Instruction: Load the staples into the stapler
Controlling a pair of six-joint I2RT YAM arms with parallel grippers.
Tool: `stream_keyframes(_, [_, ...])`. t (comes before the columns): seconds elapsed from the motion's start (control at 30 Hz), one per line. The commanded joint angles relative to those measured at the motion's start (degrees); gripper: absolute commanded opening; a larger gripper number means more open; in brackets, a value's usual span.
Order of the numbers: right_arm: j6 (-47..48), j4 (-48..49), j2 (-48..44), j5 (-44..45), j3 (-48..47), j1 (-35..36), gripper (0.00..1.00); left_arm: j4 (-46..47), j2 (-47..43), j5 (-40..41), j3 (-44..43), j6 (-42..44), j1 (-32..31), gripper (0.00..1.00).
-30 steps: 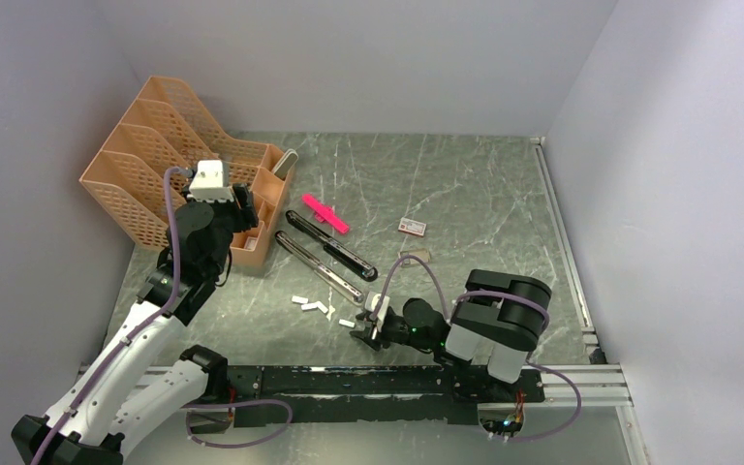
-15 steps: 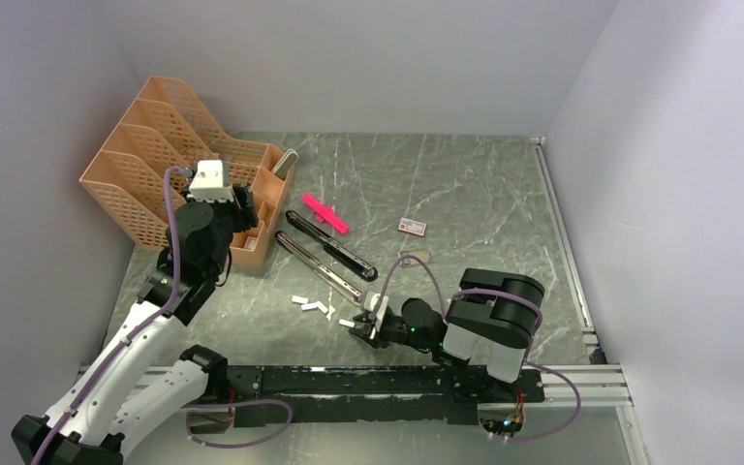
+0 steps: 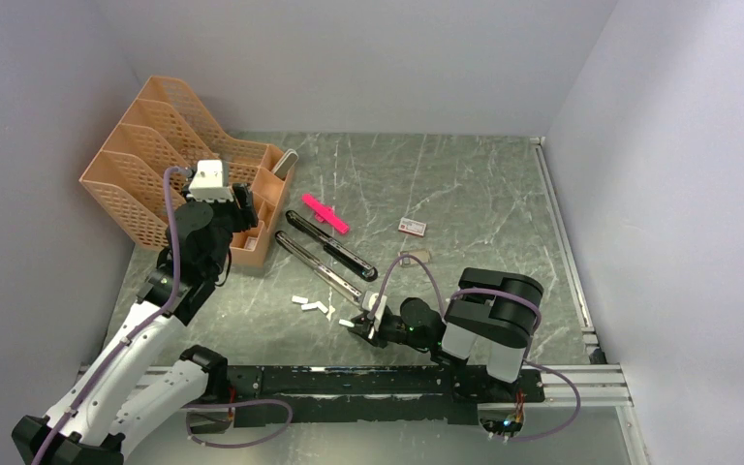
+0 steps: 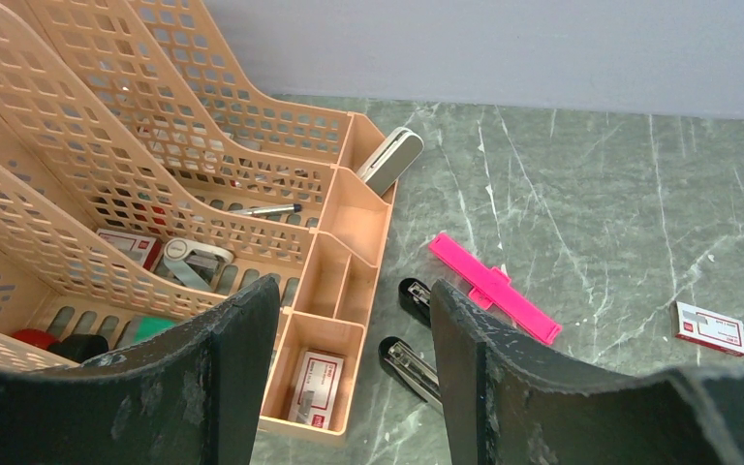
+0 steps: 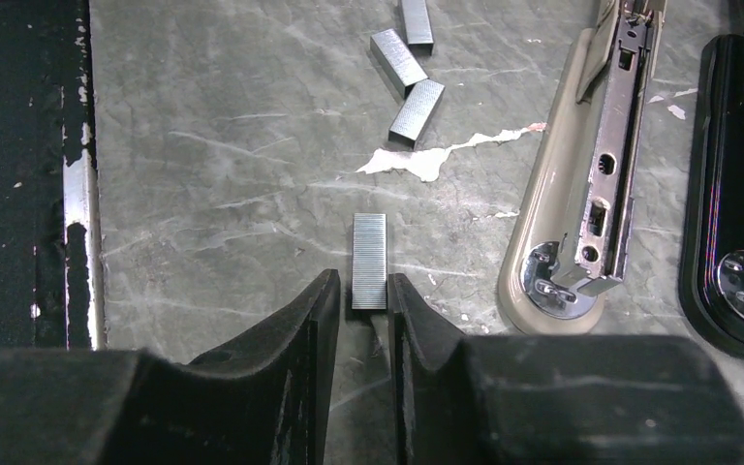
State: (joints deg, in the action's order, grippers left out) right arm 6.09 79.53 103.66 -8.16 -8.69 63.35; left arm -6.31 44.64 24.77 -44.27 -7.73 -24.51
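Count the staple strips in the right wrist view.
4 strips: one at the right gripper, three clustered beyond it, farthest cropped at the edge; others may lie outside.

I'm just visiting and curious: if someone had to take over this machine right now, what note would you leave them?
Left end effector: open, empty, up beside the orange organizer.
Right end effector: low over the table, jaws narrow around one staple strip; a slight gap shows, so it is not gripped yet.
Stapler: lying opened on the table, rail exposed. Three loose strips lie nearby.
Done: stapler opened.
Left: grip the strip, lay it in the rail, close the stapler.
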Motion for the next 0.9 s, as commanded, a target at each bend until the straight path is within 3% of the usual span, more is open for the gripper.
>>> stream_keyframes(0.0, [1.03,-3.06,1.06,0.70,-0.14,-0.11,0.27,-0.39,0.09,-1.09,-1.74,0.43,0.65,0.63])
stream_keyframes(0.3, [1.02,-3.11,1.07,1.29,-0.13,-0.18,0.20,-0.31,0.27,-1.31,-1.75,0.34,0.74,0.63])
stream_keyframes(0.57, [1.46,-4.56,-0.17,0.14,-0.48,-0.20,0.00,-0.40,0.20,-1.49,-1.83,0.24,0.89,0.63])
stream_keyframes(0.87, [0.98,-6.78,-7.09,-0.68,-1.69,-0.20,0.00,-0.34,-0.17,-1.07,-1.71,0.00,1.03,0.63])
